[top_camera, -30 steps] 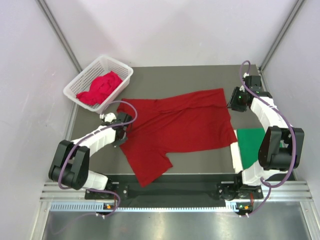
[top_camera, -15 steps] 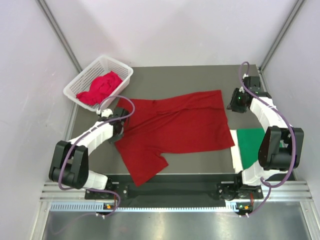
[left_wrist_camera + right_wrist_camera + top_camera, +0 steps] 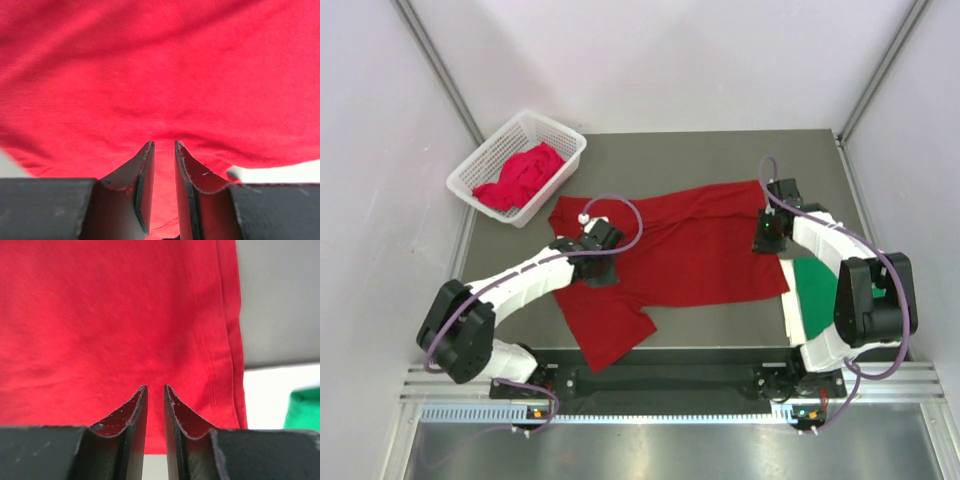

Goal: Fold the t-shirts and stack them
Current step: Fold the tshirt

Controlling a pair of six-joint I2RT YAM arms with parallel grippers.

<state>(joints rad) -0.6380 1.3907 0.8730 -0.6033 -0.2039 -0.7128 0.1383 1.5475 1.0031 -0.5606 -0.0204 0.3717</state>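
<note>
A robotics lab cell is showing: white panel walls [image 3: 660, 60] are boxing in a grey table [image 3: 700, 160] fronted by aluminium rail [image 3: 660, 405].

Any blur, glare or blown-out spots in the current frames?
Top external: sharp, even light, faint shadows on the table. Left wrist: red t-shirt slightly soft, fingers sharp, white patch lower right washed out. Right wrist: hem stitching crisp; white area beside the green t-shirt overexposed.

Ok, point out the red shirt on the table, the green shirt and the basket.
red shirt [image 3: 690, 250]: top view, middle of its body.
green shirt [image 3: 815, 285]: top view, its visible green patch.
basket [image 3: 560, 131]: top view, far rim.
</note>
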